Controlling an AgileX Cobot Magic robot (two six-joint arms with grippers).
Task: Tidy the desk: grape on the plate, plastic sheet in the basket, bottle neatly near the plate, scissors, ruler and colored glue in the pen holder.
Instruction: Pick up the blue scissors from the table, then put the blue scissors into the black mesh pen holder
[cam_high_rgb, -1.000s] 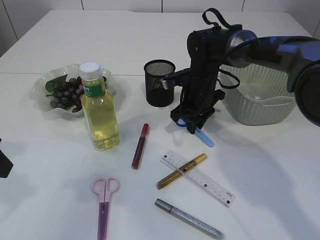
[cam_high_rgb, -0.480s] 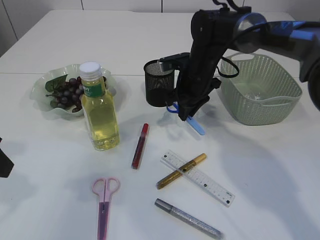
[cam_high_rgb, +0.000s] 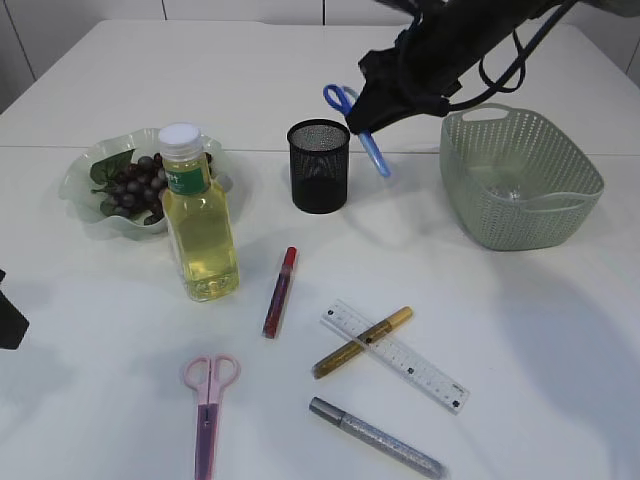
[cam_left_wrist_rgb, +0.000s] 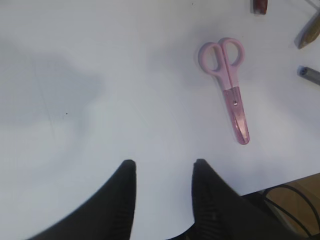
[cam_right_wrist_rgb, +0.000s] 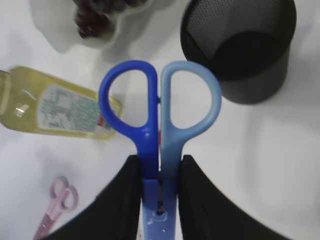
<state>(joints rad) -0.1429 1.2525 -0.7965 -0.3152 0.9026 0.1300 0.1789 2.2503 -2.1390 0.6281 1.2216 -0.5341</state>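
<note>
Step in hand: scissors to pen holder. Right claw (cam_right_wrist_rgb: 159, 172) is clamped on the blue scissors (cam_right_wrist_rgb: 160, 112) at the shank just below the handle loops, jaws pressing both sides; in the exterior view the scissors hang in the air, tilted, blade tip pointing down and to the right, just beside and above the rim of the black mesh pen holder (cam_high_rgb: 319, 165). Not yet over the opening, as far as I can judge. Left claw (cam_left_wrist_rgb: 164, 172) hovers over bare tabletop (cam_left_wrist_rgb: 100, 75) with jaws apart, holding nothing; the pink scissors (cam_left_wrist_rgb: 230, 82) lie flat near it. Grapes (cam_high_rgb: 135, 185) already sit on the plate (cam_high_rgb: 85, 170); bottle (cam_high_rgb: 198, 215) stands just beside it. Ruler (cam_high_rgb: 395, 355) and the glue pens lie on the tabletop. Next move, by my reading: shift the blue scissors over the holder mouth, bring them nearer upright, tip down, lower, release.
</note>
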